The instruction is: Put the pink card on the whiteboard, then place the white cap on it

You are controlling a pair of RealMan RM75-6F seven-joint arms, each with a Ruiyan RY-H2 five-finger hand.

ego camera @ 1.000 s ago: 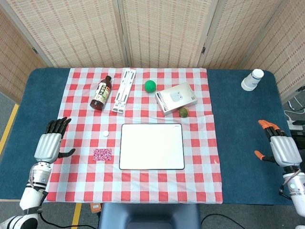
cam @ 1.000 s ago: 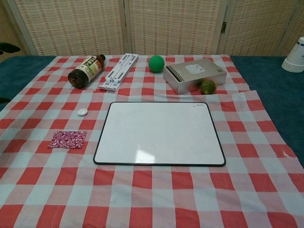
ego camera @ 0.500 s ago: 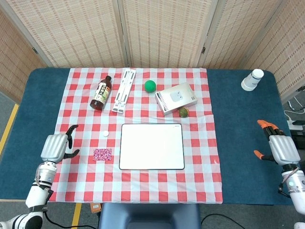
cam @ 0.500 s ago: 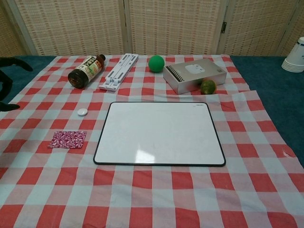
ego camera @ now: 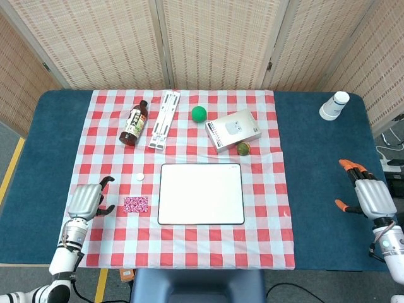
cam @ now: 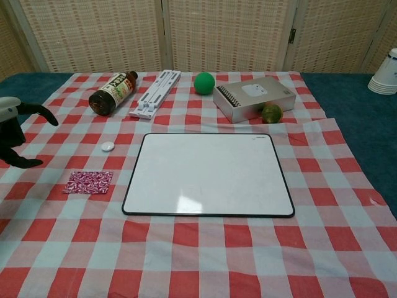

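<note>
The pink patterned card (ego camera: 136, 204) (cam: 88, 182) lies flat on the checked cloth, just left of the whiteboard (ego camera: 201, 194) (cam: 208, 174). A small white cap (ego camera: 140, 177) (cam: 108, 146) sits on the cloth above the card, off the board's upper left corner. My left hand (ego camera: 88, 201) (cam: 15, 133) hovers to the left of the card, fingers curved and apart, holding nothing. Out on the blue table at the far right, my right hand (ego camera: 369, 196) is open and empty; the chest view does not show it.
Behind the board lie a brown bottle (ego camera: 134, 123), a white folded stand (ego camera: 163, 119), a green ball (ego camera: 199, 113), a silver box (ego camera: 233, 130) and a small greenish ball (ego camera: 243, 148). Stacked paper cups (ego camera: 334, 105) stand at the back right.
My left hand has moved right and toward the card, and its fingers have curled from straight to curved. The right hand has barely shifted.
</note>
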